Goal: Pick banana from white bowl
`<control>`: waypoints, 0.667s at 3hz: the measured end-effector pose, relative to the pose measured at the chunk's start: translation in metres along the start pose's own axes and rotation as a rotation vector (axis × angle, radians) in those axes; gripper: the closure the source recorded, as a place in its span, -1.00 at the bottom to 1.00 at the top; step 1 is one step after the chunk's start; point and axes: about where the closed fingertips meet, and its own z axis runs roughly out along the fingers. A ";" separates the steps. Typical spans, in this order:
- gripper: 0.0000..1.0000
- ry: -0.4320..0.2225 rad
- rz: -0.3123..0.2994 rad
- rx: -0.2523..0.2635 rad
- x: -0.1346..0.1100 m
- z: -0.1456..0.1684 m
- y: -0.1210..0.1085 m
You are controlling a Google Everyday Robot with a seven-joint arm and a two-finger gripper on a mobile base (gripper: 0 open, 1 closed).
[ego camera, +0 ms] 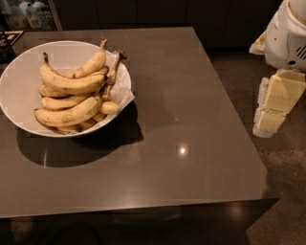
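Note:
A wide white bowl [19, 81] sits at the far left of the dark table. It holds a bunch of several yellow bananas [71, 98] with brown-flecked skins; their stems point up and to the right. One small banana end sits inside the bowl near its right rim. My gripper [268, 125] hangs at the right edge of the view, beyond the table's right edge and over the floor. It is far from the bowl and holds nothing that I can see.
The dark grey table [191, 143] runs from the bowl to its right and front edges. The white arm housing [287, 33] shows at the top right. Dark cabinets [143, 12] stand behind the table.

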 end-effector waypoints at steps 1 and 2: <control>-1.00 0.000 0.000 0.000 0.000 0.000 0.000; -1.00 -0.014 0.012 0.013 -0.030 -0.005 -0.004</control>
